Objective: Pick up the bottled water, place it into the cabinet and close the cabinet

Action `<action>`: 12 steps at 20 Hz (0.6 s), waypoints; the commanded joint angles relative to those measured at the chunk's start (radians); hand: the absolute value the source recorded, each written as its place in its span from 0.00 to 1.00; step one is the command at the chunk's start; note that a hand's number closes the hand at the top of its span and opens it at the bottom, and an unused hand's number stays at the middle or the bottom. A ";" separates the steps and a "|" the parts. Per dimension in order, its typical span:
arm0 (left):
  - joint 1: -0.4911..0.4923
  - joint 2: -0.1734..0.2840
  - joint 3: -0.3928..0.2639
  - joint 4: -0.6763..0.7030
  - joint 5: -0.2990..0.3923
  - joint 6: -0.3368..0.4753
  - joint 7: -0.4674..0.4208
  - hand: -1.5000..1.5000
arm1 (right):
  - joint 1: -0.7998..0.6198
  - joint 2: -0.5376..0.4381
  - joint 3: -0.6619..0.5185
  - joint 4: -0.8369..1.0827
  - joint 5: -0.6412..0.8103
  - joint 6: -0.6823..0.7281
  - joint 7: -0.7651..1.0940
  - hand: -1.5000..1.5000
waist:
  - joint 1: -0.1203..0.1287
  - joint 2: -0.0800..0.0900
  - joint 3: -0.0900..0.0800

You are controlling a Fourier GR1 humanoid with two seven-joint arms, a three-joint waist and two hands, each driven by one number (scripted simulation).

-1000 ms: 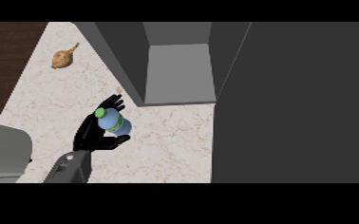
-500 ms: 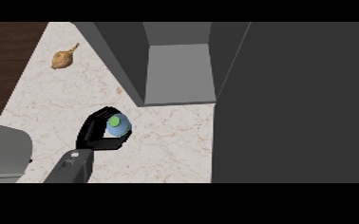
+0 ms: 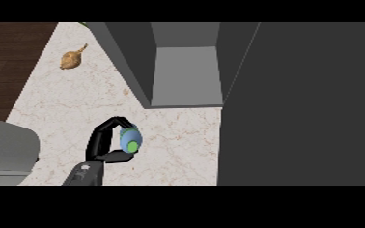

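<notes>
The bottled water (image 3: 131,137) is a small blue bottle with a green cap. It is over the marble counter (image 3: 171,145) at the lower left of the head view, tilted so the cap points toward me. My left hand (image 3: 100,144) is shut on it, fingers arched over its top and thumb under it. The grey cabinet (image 3: 187,72) stands open up and to the right of the hand, its inside shelf bare. Its dark door (image 3: 299,101) fills the right side of the view. My right hand does not show.
A small orange-brown food item (image 3: 71,59) lies on the counter at the far left. A grey rounded appliance (image 3: 14,149) sits at the lower left edge. A dark wooden strip (image 3: 18,53) borders the counter on the left.
The left hand's fingers have curled round the bottle. The bottle has tilted and shifted a little down and to the right with the hand.
</notes>
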 commanded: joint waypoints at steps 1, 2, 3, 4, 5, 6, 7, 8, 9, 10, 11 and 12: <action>0.075 -0.033 -0.025 0.036 -0.026 0.021 -0.041 1.00 | 0.030 -0.026 0.039 -0.152 0.069 -0.029 0.076 0.00 | 0.007 0.011 -0.008; 0.058 -0.060 -0.032 -0.021 -0.014 0.027 0.027 1.00 | 0.038 -0.051 -0.056 -0.043 -0.011 0.007 -0.049 0.00 | 0.006 0.006 -0.006; 0.041 -0.047 -0.014 0.009 -0.002 0.012 0.003 1.00 | 0.040 -0.050 -0.031 -0.120 0.008 -0.019 0.028 0.00 | 0.005 0.010 -0.007; 0.030 -0.065 -0.033 -0.055 -0.007 0.034 0.068 1.00 | 0.032 -0.050 -0.026 -0.144 -0.001 -0.023 0.048 0.00 | 0.013 0.008 -0.007; 0.059 -0.087 -0.082 -0.052 0.006 0.061 0.025 1.00 | 0.063 -0.070 -0.019 -0.141 0.022 -0.015 0.016 0.00 | 0.005 0.006 -0.007; 0.056 -0.081 -0.065 -0.099 -0.010 0.024 0.089 1.00 | 0.054 -0.064 -0.026 -0.130 0.011 -0.022 0.008 0.00 | 0.012 0.006 -0.006; 0.069 -0.087 -0.114 -0.129 0.023 0.029 0.112 1.00 | 0.025 -0.056 -0.049 -0.111 -0.015 -0.026 0.011 0.00 | 0.016 0.005 -0.006; 0.052 -0.088 -0.161 -0.129 0.074 0.026 0.121 1.00 | 0.014 -0.056 -0.011 -0.115 0.016 -0.028 0.040 0.00 | 0.012 0.006 -0.007; 0.022 -0.088 -0.154 -0.103 0.076 0.020 0.137 1.00 | 0.012 -0.058 -0.007 -0.135 0.005 -0.032 0.056 0.00 | 0.008 0.009 -0.008; -0.003 -0.088 -0.172 -0.161 0.122 0.021 0.196 1.00 | 0.021 -0.052 0.012 -0.141 0.033 -0.048 0.055 0.00 | 0.008 0.006 -0.007; 0.023 -0.089 -0.193 -0.211 0.140 0.052 0.208 1.00 | 0.090 -0.082 0.038 -0.117 0.063 -0.028 -0.027 0.00 | 0.001 0.001 -0.007; 0.032 -0.089 -0.224 -0.258 0.148 0.056 0.255 1.00 | 0.058 -0.072 0.013 -0.144 0.015 -0.047 0.027 0.00 | 0.013 0.003 -0.006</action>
